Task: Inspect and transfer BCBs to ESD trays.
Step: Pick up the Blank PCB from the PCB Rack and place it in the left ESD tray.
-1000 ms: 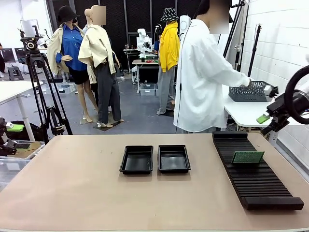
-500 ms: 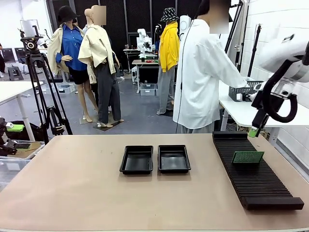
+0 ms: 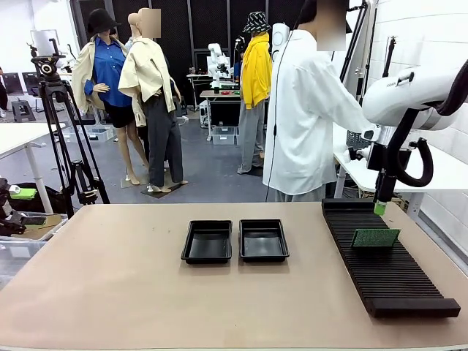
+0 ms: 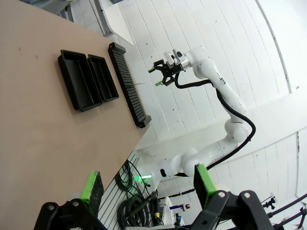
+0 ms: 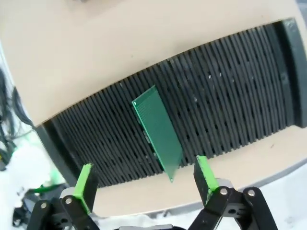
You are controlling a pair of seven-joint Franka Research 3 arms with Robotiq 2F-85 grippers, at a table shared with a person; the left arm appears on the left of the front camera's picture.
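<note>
One green BCB (image 3: 375, 238) stands on edge in a slot of the long black ribbed rack (image 3: 387, 270) on the table's right side. In the right wrist view the BCB (image 5: 157, 132) lies just ahead of my open right gripper (image 5: 145, 178), apart from both fingers. From the front, my right gripper (image 3: 379, 206) points down above the rack's far end, behind the board. Two empty black ESD trays (image 3: 208, 241) (image 3: 263, 240) sit side by side mid-table. My left gripper (image 4: 147, 182) is open and empty, high off the table, looking at the trays (image 4: 79, 79) from afar.
A person in a white coat (image 3: 307, 110) stands at the far side, turned toward a side table on the right. A tripod (image 3: 58, 131) stands at the back left. The table (image 3: 110, 278) is bare around the trays.
My right arm has swung in from the right edge and turned its gripper downward over the rack's far end. The board, the trays and the left gripper have not moved.
</note>
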